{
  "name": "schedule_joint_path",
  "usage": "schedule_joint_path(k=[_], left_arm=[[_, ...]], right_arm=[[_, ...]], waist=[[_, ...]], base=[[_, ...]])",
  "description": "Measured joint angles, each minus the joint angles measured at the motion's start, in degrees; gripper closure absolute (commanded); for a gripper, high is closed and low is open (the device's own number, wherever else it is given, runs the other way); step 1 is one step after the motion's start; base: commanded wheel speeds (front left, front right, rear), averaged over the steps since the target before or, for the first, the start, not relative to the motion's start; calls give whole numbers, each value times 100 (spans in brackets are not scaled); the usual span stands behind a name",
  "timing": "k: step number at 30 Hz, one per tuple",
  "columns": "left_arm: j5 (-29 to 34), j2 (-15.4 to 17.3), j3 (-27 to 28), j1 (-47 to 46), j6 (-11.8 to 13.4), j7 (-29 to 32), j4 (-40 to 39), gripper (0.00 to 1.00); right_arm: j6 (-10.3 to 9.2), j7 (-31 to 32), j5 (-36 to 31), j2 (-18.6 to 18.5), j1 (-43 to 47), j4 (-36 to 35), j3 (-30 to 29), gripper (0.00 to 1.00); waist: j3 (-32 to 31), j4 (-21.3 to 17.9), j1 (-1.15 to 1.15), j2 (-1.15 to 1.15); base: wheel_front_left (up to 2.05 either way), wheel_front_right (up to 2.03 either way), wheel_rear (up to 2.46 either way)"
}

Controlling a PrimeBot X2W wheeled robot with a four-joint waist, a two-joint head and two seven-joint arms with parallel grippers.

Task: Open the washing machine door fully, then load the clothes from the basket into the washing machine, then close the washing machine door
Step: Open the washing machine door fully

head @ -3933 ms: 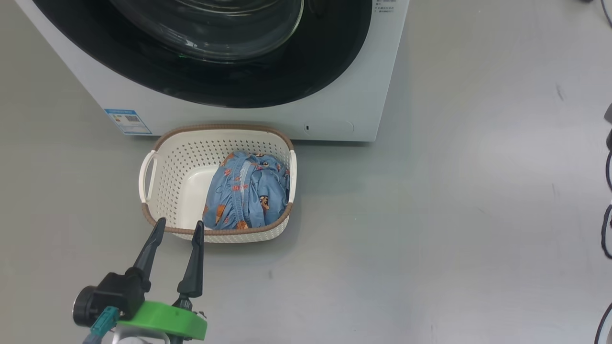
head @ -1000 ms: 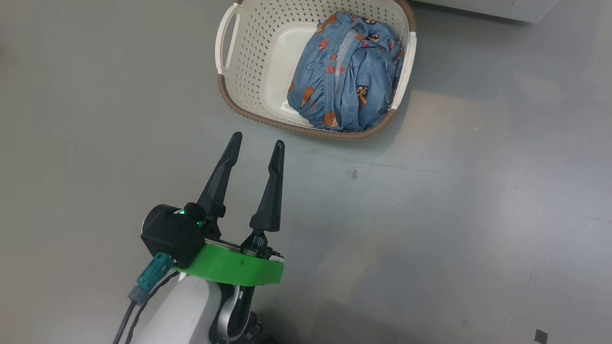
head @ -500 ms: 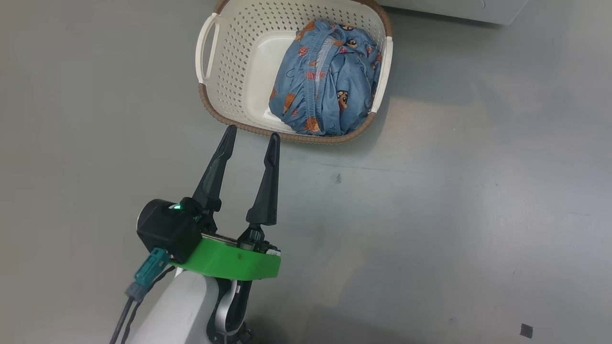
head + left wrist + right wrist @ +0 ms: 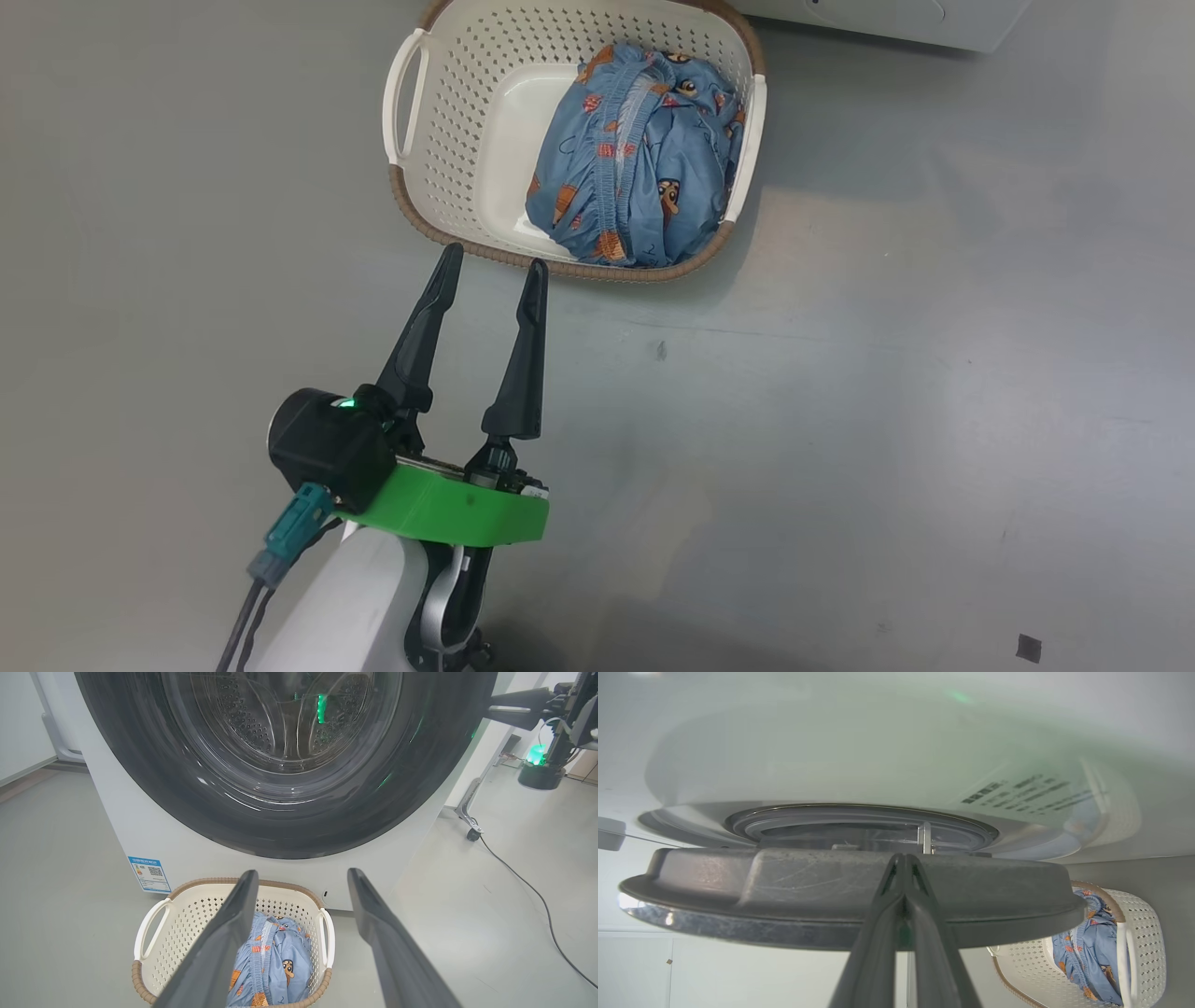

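Washing machine [image 4: 140, 826]: white, on floor [image 4: 934, 420] behind basket [image 4: 448, 187]. Washing machine door [image 4: 280, 830]: black rim, standing slightly off front in right wrist view (gap shows gasket [image 4: 859, 821]). Basket just before machine. Clothes [image 4: 635, 159] bunched in basket's right half. Left gripper [image 4: 495, 256]: fingers spread wide, empty, near basket rim. Right gripper [image 4: 902, 858]: fingers pressed together, holding nothing, tips at door edge.

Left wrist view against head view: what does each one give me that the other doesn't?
Left wrist view: the washing machine door, its glass showing the drum, the blue label, and the right gripper at the door's edge. Head view: the left gripper with its green collar and pale forearm. Both: the clothes lying in the basket, with the left gripper open near it.
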Motion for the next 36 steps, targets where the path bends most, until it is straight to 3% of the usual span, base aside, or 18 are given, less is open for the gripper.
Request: schedule_joint_path(k=[21, 29, 36], left_arm=[[-2, 0, -47, 4, 19, 0, -64, 0], [-1, 0, -47, 3, 20, 0, -94, 0], [9, 0, -23, 1, 23, 0, -78, 0]], right_arm=[[-71, -46, -63, -12, -112, 13, 96, 100], [-66, 287, 56, 58, -113, -1, 238, 100], [62, 686, 280, 126, 30, -24, 368, 100]], waist=[[38, 229, 0, 0], [25, 235, 0, 0], [-59, 172, 0, 0]], base=[[0, 0, 0], [0, 0, 0], [0, 0, 0]])
